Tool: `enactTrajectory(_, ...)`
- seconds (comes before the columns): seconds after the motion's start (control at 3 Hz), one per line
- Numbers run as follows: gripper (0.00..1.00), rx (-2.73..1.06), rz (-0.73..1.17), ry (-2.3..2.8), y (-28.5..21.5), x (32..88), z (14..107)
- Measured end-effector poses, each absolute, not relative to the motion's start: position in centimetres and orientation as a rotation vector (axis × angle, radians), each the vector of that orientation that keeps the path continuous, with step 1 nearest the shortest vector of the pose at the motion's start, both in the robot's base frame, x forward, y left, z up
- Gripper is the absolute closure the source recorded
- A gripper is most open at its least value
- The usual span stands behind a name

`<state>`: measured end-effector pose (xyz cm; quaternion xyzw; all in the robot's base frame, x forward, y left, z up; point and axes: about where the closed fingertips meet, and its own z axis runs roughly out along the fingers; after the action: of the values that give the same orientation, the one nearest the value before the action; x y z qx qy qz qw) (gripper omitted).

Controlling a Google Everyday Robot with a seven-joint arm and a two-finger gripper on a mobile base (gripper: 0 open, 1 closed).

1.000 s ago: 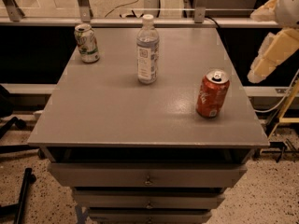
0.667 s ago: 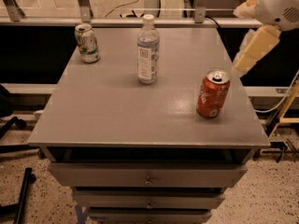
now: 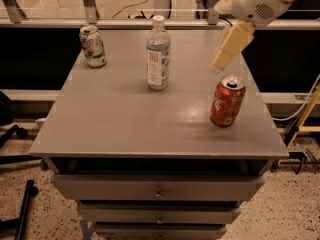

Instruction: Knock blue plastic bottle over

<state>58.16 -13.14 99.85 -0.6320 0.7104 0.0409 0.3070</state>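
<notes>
The blue plastic bottle (image 3: 158,54) stands upright at the back middle of the grey table (image 3: 125,124). It is clear with a white cap and a pale label. My gripper (image 3: 226,51) hangs in the air at the upper right, above the table's right side. It is to the right of the bottle, apart from it, and just above and behind the red soda can (image 3: 227,100).
A green-and-white soda can (image 3: 93,46) stands at the table's back left corner. Drawers (image 3: 157,189) sit under the tabletop. A rail and posts run behind the table. A black chair base (image 3: 15,134) lies on the floor at the left.
My arm has swung in from the right edge towards the left, so the gripper is now over the table's right side, closer to the bottle. Bottle and cans have not moved.
</notes>
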Motion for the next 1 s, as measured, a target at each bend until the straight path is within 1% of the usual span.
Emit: enactTrajectory(1.0, 0.00, -1.462, 0.342, 1.797, -8.7, 62.4, 95.7)
